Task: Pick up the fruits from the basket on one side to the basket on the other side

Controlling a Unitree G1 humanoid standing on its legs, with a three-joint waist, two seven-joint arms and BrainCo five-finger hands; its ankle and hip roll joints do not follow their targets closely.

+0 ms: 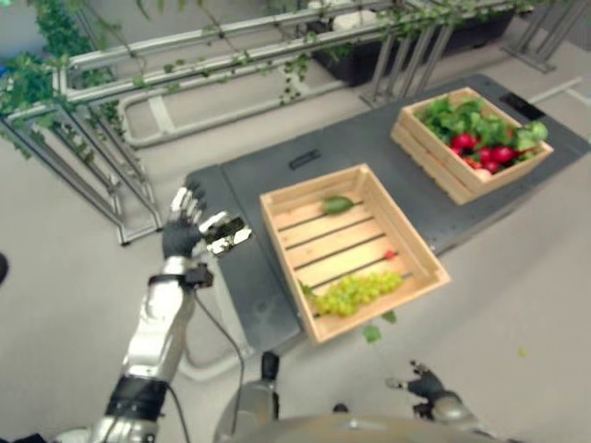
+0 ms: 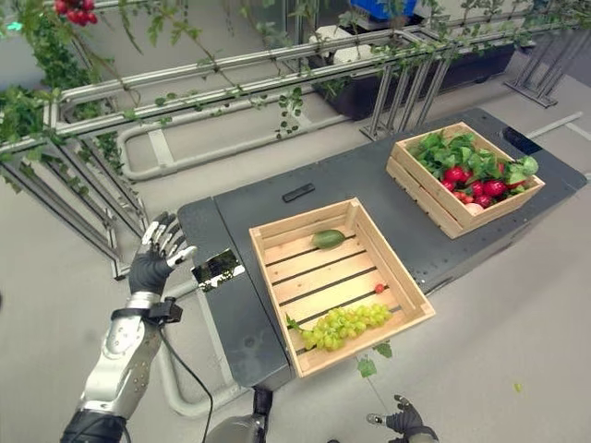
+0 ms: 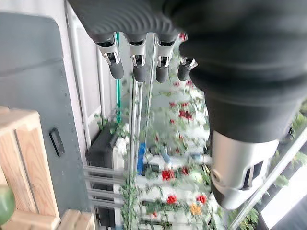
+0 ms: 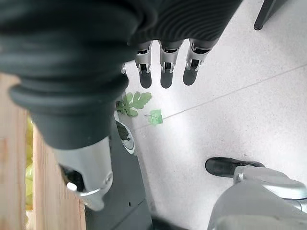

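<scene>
Grey platform [image 2: 277,208] on a pale floor, metal railings [image 2: 231,78] with ivy behind it. I see my left hand [image 2: 155,257] raised off the platform's edge, fingers [image 3: 139,67] straight and spread, holding nothing. To the right of those fingertips sits the near crate [image 2: 268,242] with green grapes [image 2: 346,325], a green fruit [image 2: 327,239] and a small red one [image 2: 379,288]. Farther still, the second crate [image 2: 406,171] holds red fruits [image 2: 471,182] among leaves. My right hand [image 2: 404,423] hangs high over the floor, fingers [image 4: 165,72] loosely extended, empty, near a fallen leaf [image 4: 134,102].
</scene>
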